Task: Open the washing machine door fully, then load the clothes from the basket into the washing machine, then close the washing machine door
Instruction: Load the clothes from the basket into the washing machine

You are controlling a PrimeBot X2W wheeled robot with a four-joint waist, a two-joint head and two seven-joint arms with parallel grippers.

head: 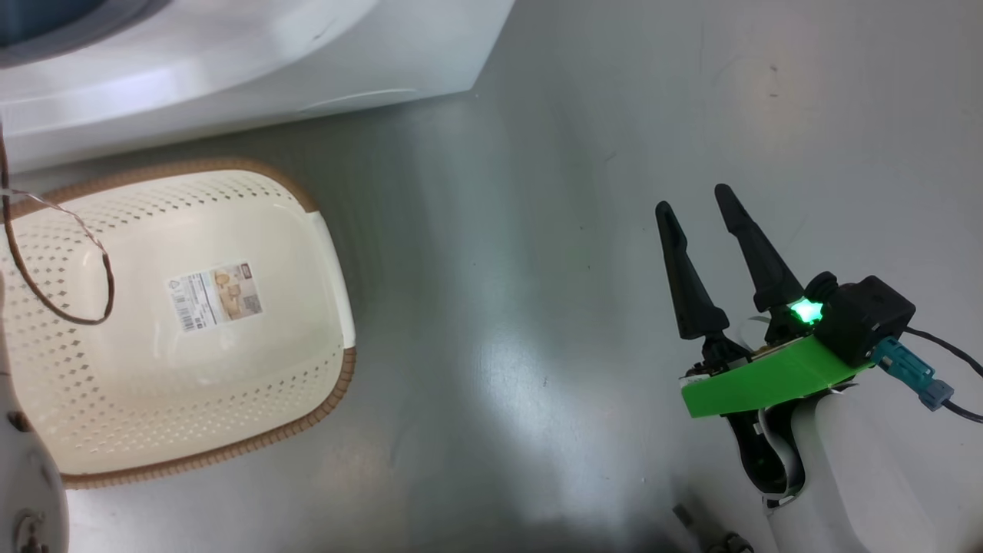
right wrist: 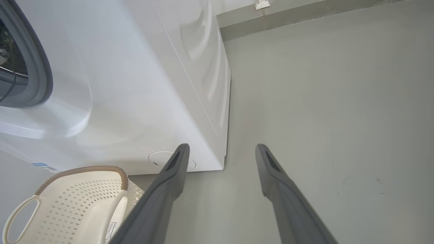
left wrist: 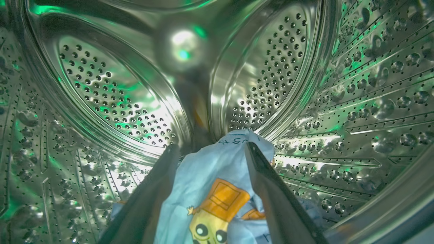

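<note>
Our left gripper [left wrist: 212,146] stands wide inside the steel drum [left wrist: 101,95] of the washing machine [head: 230,77], blue printed clothes [left wrist: 210,189] lying between its fingers [left wrist: 159,196]. Our right gripper [head: 693,200], also spread wide, hovers over the grey floor [head: 537,307], holding nothing; the basket [head: 77,369] sits well to its left, just before the machine's white front.

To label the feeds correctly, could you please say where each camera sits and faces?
Head view: on the head, facing down at floor, basket and washing machine; right claw shows.
Left wrist view: on that wrist, inside the drum, facing its back; left claw straddles the clothes.
Right wrist view: on that wrist, facing the machine's front and floor; its fingers show.
Shared: head and right wrist views both show basket and machine.
</note>
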